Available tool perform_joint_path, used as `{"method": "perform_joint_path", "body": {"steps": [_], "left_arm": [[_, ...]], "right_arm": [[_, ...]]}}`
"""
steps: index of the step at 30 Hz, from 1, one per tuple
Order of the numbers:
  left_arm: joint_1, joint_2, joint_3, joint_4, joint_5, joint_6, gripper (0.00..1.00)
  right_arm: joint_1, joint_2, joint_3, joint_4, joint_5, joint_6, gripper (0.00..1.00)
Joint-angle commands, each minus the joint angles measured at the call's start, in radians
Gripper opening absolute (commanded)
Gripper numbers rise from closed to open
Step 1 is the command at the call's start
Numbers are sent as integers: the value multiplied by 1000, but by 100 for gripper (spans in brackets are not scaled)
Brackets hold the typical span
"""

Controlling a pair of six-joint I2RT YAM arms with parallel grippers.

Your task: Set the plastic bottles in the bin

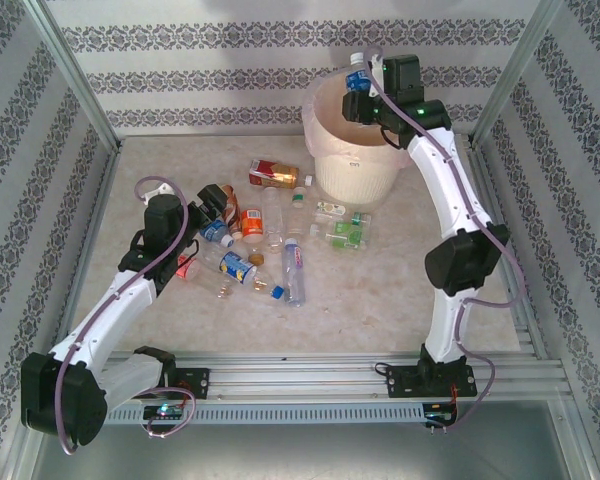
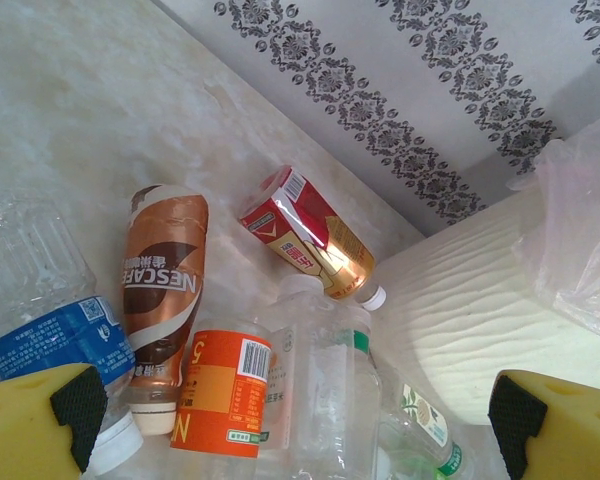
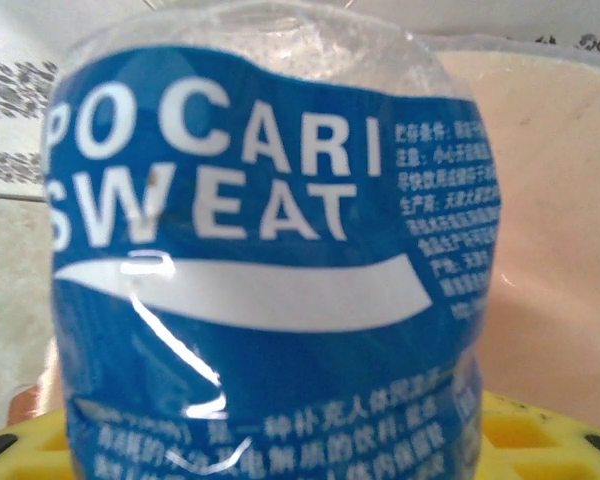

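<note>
The cream marbled surface is boxed in by patterned walls on three sides, with metal posts at the back corners and the rail carrying my arm bases along the bottom of the top view.

The bin stands in the upper middle of that frame, close to the back wall, its pinkish liner folded over the rim. My right tool hangs over the upper part of the bin's mouth, clenched on the Pocari Sweat bottle, which it holds cap-up. In the right wrist view that bottle's blue label is pressed close to the camera, with my yellow fingers at the bottom edge and the liner to the right behind it.

The other bottles lie scattered across the frame's centre. A red-and-gold bottle is just beside the bin's lower-left wall, and green-labelled bottles lie just below the bin.

My left tool hovers over the left end of the scatter, released, with its black pads spread wide. Between them lie an orange-labelled bottle and a clear bottle. A brown Nescafe bottle lies just above, and a blue-labelled bottle lies by the lower-left pad; I cannot tell whether they touch.

Bare surface opens at the lower right, between the scatter and my right arm, and at the upper left toward the wall corner.
</note>
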Motion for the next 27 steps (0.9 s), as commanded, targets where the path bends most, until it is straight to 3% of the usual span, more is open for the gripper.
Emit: {"method": "perform_joint_path", "body": {"steps": [1, 6, 15, 27], "left_arm": [[-7, -6, 3, -34, -22, 29, 100], [-7, 2, 11, -50, -24, 37, 100], [-5, 62, 50, -64, -5, 35, 100], [-7, 99, 67, -75, 10, 13, 100]], "right_arm": [[2, 73, 97, -89, 71, -16, 50], [15, 177, 237, -215, 153, -11, 51], [20, 225, 243, -246, 185, 18, 54], [46, 144, 161, -171, 201, -9, 76]]}}
